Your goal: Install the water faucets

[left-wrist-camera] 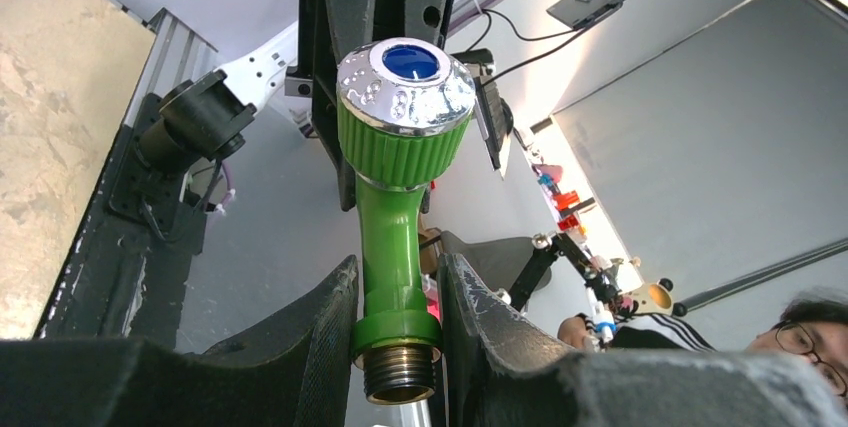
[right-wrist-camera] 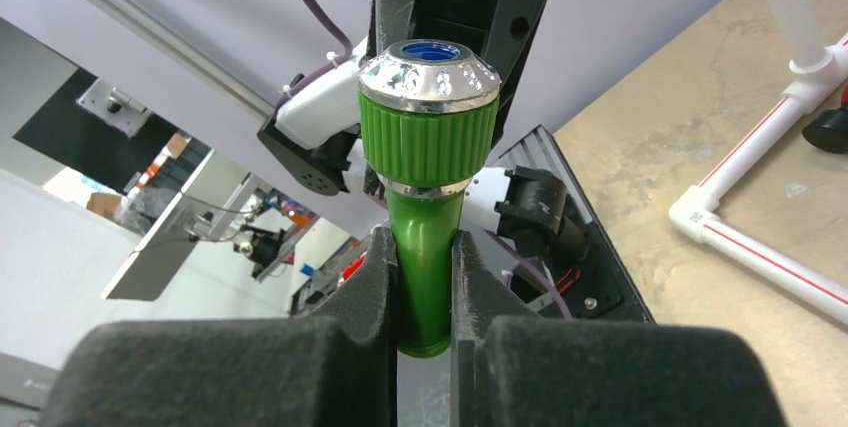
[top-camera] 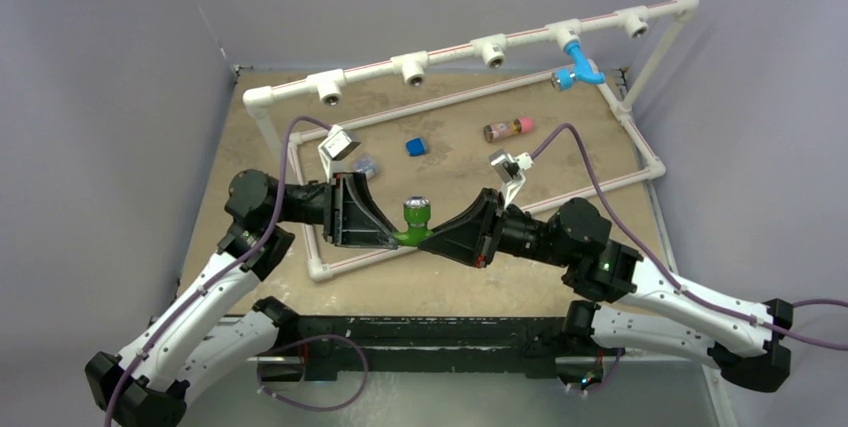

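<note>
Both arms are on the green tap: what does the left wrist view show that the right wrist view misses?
Left wrist only: the brass threaded end under the bright green plastic faucet. Right wrist only: a white pipe elbow with red-striped pipes. Both: the silvery knob cap of the faucet, with left gripper and right gripper each shut on it.

**Top view, centre:** the stem of the green faucet (top-camera: 414, 219) is hidden where the left end effector (top-camera: 392, 238) and right end effector (top-camera: 432, 239) close around it. A small bluish object (top-camera: 365, 163) on the counter (top-camera: 470, 287), upper left of centre, is too small to identify.

**Left wrist view:** a person's face (left-wrist-camera: 815, 322) is cut by the lower right corner.

**Right wrist view:** the faucet's lower end is buried between the fingers (right-wrist-camera: 368, 277), and the left background is blurred.
</note>
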